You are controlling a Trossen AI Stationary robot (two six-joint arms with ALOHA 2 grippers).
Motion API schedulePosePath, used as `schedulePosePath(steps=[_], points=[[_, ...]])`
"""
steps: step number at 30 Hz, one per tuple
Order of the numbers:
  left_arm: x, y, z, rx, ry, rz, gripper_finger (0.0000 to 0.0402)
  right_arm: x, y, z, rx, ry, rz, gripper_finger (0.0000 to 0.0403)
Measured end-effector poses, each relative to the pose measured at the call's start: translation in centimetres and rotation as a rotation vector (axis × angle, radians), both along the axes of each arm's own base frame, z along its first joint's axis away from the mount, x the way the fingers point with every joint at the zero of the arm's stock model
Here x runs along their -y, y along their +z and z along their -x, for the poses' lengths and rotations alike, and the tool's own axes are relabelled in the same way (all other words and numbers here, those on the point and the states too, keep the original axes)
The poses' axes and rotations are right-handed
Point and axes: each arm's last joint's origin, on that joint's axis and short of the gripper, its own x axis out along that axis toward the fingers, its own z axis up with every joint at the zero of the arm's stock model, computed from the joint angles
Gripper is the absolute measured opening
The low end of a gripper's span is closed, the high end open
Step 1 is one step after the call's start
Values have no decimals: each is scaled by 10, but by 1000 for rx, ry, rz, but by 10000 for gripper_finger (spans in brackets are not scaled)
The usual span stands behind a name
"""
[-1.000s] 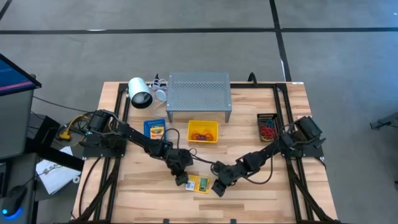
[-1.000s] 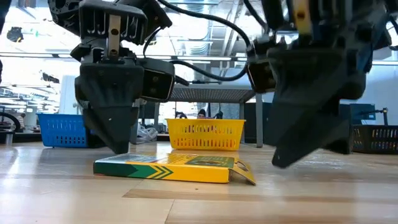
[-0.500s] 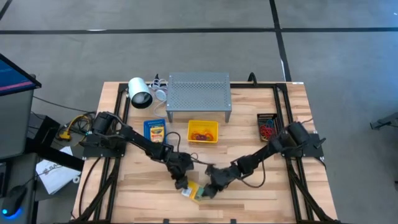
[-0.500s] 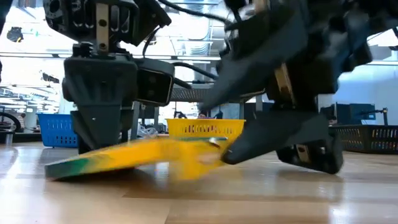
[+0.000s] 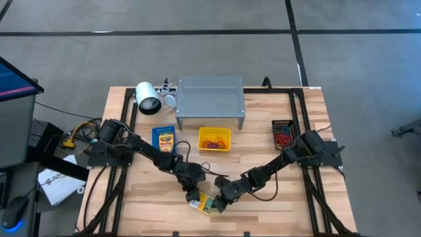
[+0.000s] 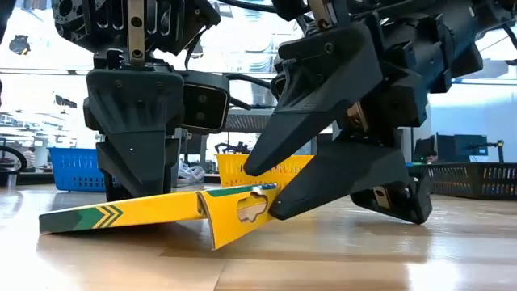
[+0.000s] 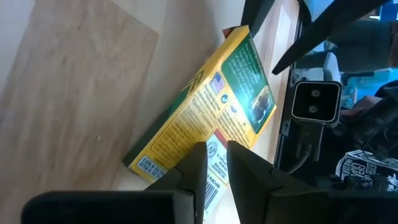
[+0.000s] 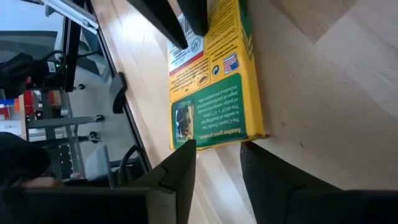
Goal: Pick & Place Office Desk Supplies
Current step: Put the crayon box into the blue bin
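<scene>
You have one crayon box (image 5: 205, 203) near the table's (image 5: 276, 201) front edge, about midway along it, with both grippers on it. Seen from above, its long axis runs on a diagonal, one end toward the back-left corner and the other toward the front-right. The low view shows it tilted: the end by the left gripper (image 6: 137, 187) rests on the wood, and the end by the right gripper (image 6: 271, 190) is raised, with the open flap (image 6: 242, 214) hanging down to touch the table.

Your left gripper (image 5: 192, 195) stands over the low end, fingers (image 7: 196, 168) parted only narrowly, with their tips over the box's (image 7: 205, 118) barcode end; you cannot tell whether they pinch it. Your right gripper (image 5: 217, 203) comes in low from the right, its fingers (image 8: 180, 168) spread apart at the edge of the green end of the box (image 8: 211, 93).

Behind, toward the back edge, sit the grey shelf (image 5: 210, 100), a yellow bin (image 5: 215, 139) with rubber bands (image 5: 212, 141), a blue bin (image 5: 164, 137) holding another crayon box, and a black bin (image 5: 283, 133) near the right edge.
</scene>
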Motion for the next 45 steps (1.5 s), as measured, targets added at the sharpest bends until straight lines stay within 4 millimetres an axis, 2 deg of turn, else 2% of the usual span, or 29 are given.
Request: schedulePosePath(steps=[5,12,20,26,31,35,40,45], points=[[0,0,0,1,-2,2,60,8,0,-4,7,-17,-7,117],[0,-1,0,10,-8,-10,59,22,2,-12,25,-40,-30,131],[-1,0,-1,28,0,-32,33,36,3,-19,58,-96,-21,132],[-1,-1,-1,42,-1,-53,22,36,4,-23,69,-63,11,108],[-2,0,-1,51,-11,-56,23,30,-8,-35,55,-14,-22,77],[-1,0,-1,57,-21,-50,20,23,-9,-45,93,31,-10,51],[0,0,-1,56,-24,-51,19,22,-7,-46,101,65,3,12],[0,-1,-1,56,-25,-54,17,20,-7,-45,109,96,14,4]])
